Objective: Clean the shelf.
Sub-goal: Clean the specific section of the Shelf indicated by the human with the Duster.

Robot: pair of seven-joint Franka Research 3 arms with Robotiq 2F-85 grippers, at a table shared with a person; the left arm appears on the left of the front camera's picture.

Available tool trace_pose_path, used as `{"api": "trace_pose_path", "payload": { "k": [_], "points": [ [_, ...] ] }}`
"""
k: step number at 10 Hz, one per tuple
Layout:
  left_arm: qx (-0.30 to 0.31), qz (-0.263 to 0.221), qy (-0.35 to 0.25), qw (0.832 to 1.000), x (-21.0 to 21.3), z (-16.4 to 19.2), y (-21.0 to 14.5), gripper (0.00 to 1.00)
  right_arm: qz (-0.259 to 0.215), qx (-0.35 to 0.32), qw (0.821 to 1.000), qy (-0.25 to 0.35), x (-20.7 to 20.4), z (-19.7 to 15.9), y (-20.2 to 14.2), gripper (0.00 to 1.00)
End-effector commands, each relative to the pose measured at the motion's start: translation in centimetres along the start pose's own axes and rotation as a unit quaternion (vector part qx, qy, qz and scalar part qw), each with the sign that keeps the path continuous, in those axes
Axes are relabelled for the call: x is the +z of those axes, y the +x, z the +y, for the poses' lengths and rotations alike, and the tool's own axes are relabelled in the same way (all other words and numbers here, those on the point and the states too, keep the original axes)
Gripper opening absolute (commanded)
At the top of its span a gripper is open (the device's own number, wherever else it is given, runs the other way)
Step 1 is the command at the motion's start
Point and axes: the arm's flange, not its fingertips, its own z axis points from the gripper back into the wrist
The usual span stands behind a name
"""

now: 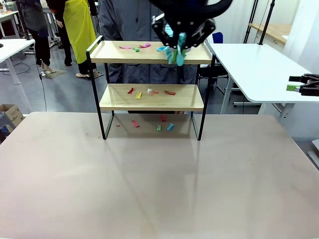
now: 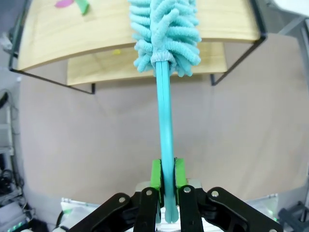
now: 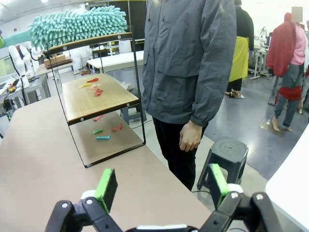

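The shelf (image 1: 151,59) stands at the table's far side, with small coloured paper scraps (image 1: 137,49) on its top board, more on the lower board (image 1: 149,102) and on the table beneath. My left gripper (image 1: 175,39) hangs over the top board's right end, shut on the handle of a teal fluffy duster (image 1: 174,55). In the left wrist view the green pads of the left gripper (image 2: 167,175) clamp the duster (image 2: 165,34), whose head lies on the top board. My right gripper (image 1: 296,83) hovers open at the far right, off the table; in its own view the right gripper (image 3: 162,186) holds nothing.
A person in a grey jacket (image 3: 193,63) stands just behind the shelf (image 3: 96,96), hands down. A black stool (image 3: 227,152) is beside them. A white table (image 1: 259,69) lies at the right. The brown table (image 1: 159,179) has free room in front.
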Motion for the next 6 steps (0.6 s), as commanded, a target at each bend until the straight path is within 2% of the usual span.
{"api": "trace_pose_path", "payload": {
  "k": [1,6],
  "points": [
    [-0.008,0.031,0.011,0.999,-1.0,3.1,-0.4,0.13,0.002,0.002,1.000,-0.001,-0.1,0.0,0.2,1.00],
    [0.017,0.045,0.086,0.995,-2.2,11.7,-0.4,0.13,0.002,0.002,1.000,-0.001,-0.1,0.0,0.2,1.00]
  ]
}}
